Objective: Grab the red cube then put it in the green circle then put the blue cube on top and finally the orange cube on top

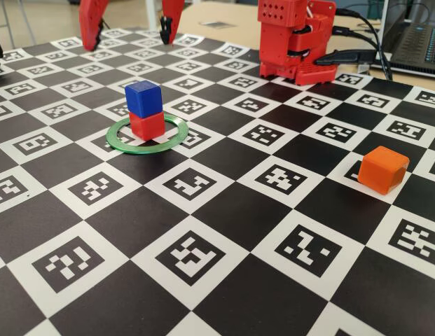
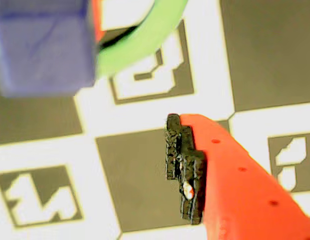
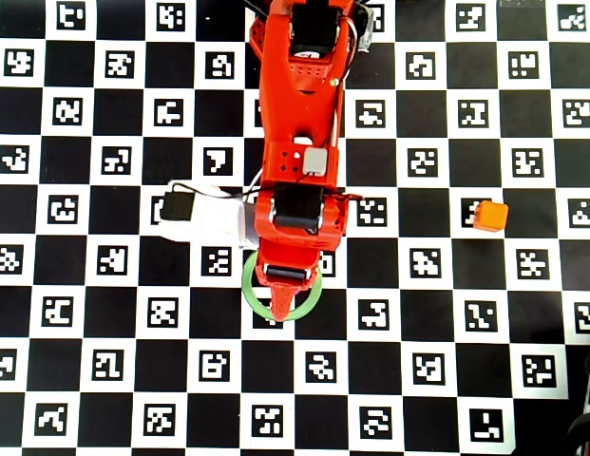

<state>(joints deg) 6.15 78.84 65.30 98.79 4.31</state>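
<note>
1. Nearest the camera in the fixed view is the checkerboard mat (image 1: 224, 280) with its little marker squares, covering the desk.
2. Orange cube (image 1: 383, 170) sits alone on the mat, off to the right in that view and well apart from the stack. Overhead it shows at the right too (image 3: 488, 216).
3. Red cube (image 1: 147, 124) sits inside the green circle (image 1: 176, 137), flat on the mat.
4. Blue cube (image 1: 143, 99) rests on top of the red one, turned a bit out of line with it.
5. Fingers (image 1: 133, 24) hang above and behind the stack at the top edge of the fixed view, spread wide with nothing between them.
6. Wrist view is blurry: blue cube (image 2: 42, 47) top left, a sliver of red beside it, the green ring (image 2: 145, 42) curving past, and one red finger (image 2: 234, 175) with a black pad bottom right.
7. Overhead, the arm (image 3: 299, 142) covers the stack; only parts of the ring (image 3: 249, 290) peek out.
</note>
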